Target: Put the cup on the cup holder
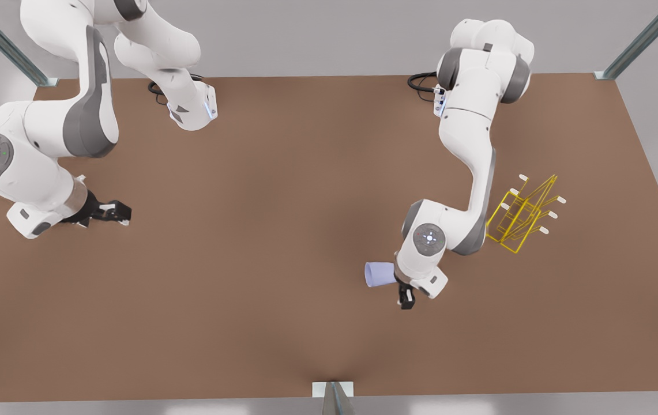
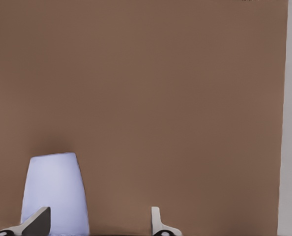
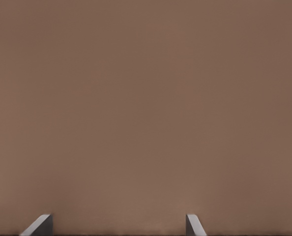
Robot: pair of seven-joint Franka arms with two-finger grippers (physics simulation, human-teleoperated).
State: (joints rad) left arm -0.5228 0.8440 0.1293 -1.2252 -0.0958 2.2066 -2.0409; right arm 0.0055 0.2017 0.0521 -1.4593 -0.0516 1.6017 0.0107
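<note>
Nearby, left gripper (image 1: pixel 405 300) fingers spread beside cup (image 1: pixel 379 274), cup holder (image 1: pixel 522 214) behind arm, right gripper (image 1: pixel 111 213) fingers spread.

No readable text, labels or numbers on anything

The cup (image 1: pixel 379 274) is a small, plain lavender-blue tapered piece with no handle, lying on its side on the brown desk (image 1: pixel 282 230) at about 5 o'clock from the desk's middle in the front view. The cup holder (image 1: pixel 522 214), a thin bright-yellow wire rack with slanted white-tipped prongs, stands at about 3 o'clock, well apart from the cup.
</note>
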